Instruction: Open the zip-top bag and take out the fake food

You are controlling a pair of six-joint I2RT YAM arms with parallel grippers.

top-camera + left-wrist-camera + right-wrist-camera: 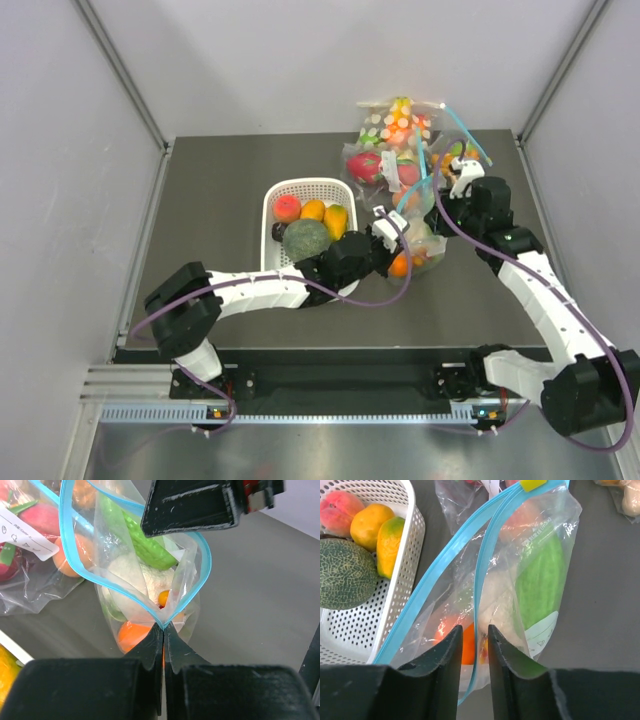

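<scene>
At the left wrist, my left gripper [163, 630] is pinched tight on the near corner of the light-blue zip strip [64, 535], jaws together with only plastic between them. Opposite it, the right gripper [474, 632] has the far lip of the mouth running up between its fingers. A narrow gap shows there, so I cannot tell whether it truly grips the strip or only brackets it.

Holding opposite sides this way makes sense to me: it spreads the mouth into a teardrop, and the seal looks parted along most of its length.

The zip-top bag [425, 250] hangs between the two grippers, over the table [210, 200] just right of the white basket [268, 215]. The fake food [142, 570] is all inside it: a long green vegetable [150, 547] uppermost, a white cauliflower-like piece [131, 580] under it, and an orange fruit [131, 634] at the bottom.

Much is hidden. My left fingers cover the lower half of the orange fruit, the right gripper is cut off at the top of the left wrist view, and from above both grippers mask most of the bag. Other bags of toy produce [385, 160] crowd just behind.
</scene>
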